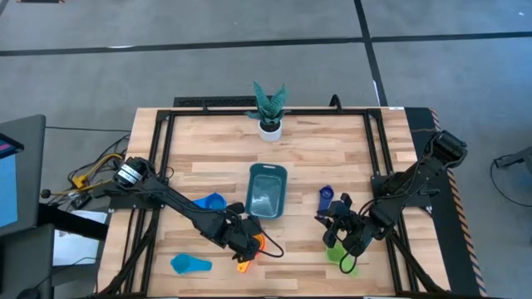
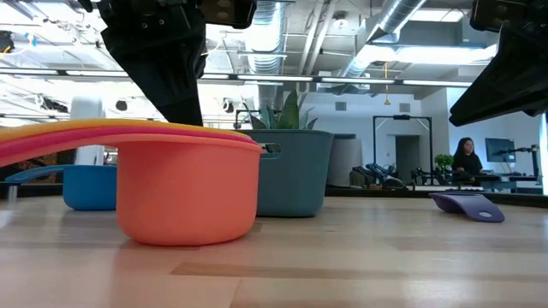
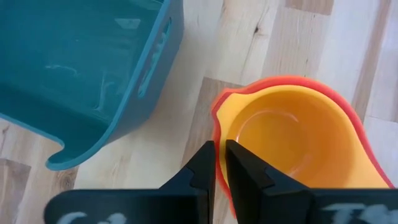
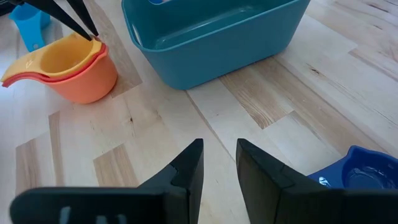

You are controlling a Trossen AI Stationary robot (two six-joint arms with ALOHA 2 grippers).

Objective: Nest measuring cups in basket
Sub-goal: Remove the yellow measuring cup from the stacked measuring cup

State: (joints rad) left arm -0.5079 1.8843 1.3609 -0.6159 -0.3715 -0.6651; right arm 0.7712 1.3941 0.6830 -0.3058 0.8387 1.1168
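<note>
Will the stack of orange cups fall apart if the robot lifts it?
Probably not. The stacked cups sit snugly nested, and the left gripper pinches their rims together. They look like light, stiff plastic, though the smooth walls might slip.

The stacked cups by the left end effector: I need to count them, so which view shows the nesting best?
The right wrist view: the stacked cups show yellow, red and orange layers side-on. The left wrist view looks into them from above. The low view shows the orange body large. The high view shows them tiny.
</note>
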